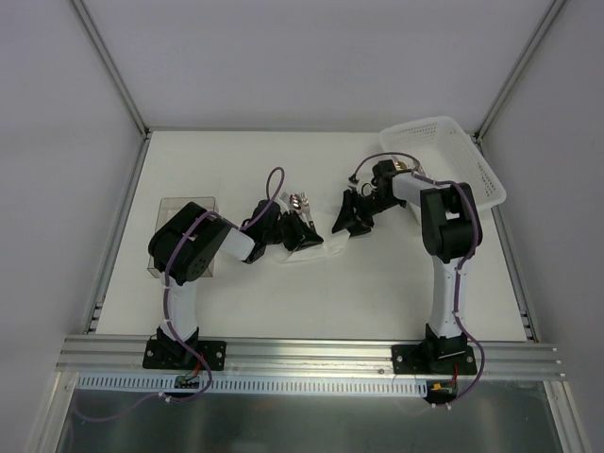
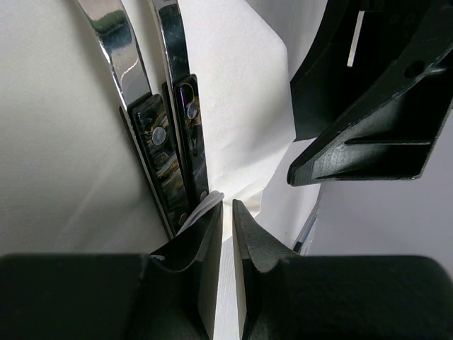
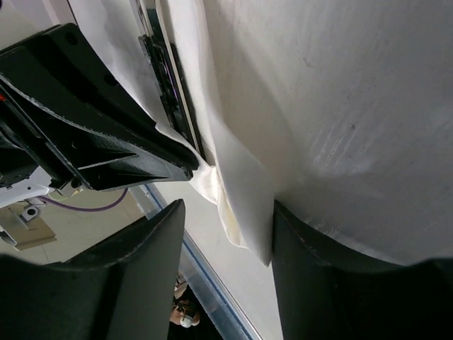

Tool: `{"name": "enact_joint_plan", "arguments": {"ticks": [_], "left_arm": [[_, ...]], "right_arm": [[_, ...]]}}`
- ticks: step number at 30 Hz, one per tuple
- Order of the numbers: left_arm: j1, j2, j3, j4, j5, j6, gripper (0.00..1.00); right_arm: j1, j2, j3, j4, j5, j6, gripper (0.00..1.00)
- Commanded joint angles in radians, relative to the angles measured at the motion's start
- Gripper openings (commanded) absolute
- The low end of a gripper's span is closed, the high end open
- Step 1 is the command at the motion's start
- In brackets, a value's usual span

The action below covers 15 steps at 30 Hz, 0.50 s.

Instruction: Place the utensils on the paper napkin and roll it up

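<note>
The paper napkin [image 1: 324,249] lies mid-table between my two grippers. The utensils [image 1: 300,200] lie on it, their shiny ends pointing away. In the left wrist view two pieces [image 2: 177,134] show dark riveted handles and silver stems on the napkin [image 2: 241,92]. My left gripper [image 2: 228,205] is shut on a napkin edge right beside the handles; it also shows in the top view [image 1: 304,236]. My right gripper [image 3: 226,209] is open, with a raised fold of the napkin [image 3: 244,177] between its fingers; it also shows in the top view [image 1: 346,225]. A spoon bowl shows in the top view.
A white lattice basket [image 1: 453,156] stands at the back right, behind the right arm. A clear plastic box [image 1: 175,209] stands at the left, partly under the left arm. The two grippers are close, tip to tip [image 2: 368,92].
</note>
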Motion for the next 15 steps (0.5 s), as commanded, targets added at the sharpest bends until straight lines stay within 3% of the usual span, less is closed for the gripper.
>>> {"name": "enact_joint_plan", "arguments": {"ticks": [1,8,15], "left_arm": [[0.017,0.034,-0.021,-0.08,-0.031,0.02,0.13],[0.015,0.025,-0.018,-0.079,-0.031,0.021,0.13],[0.017,0.019,-0.027,-0.071,-0.029,0.023,0.13]], "right_arm": [[0.005,-0.012,-0.046,0.051,-0.047,0.031,0.52],[0.006,-0.063,-0.068,0.147,-0.071,0.149,0.25],[0.051,-0.068,-0.039,0.16,-0.055,0.188,0.16]]}}
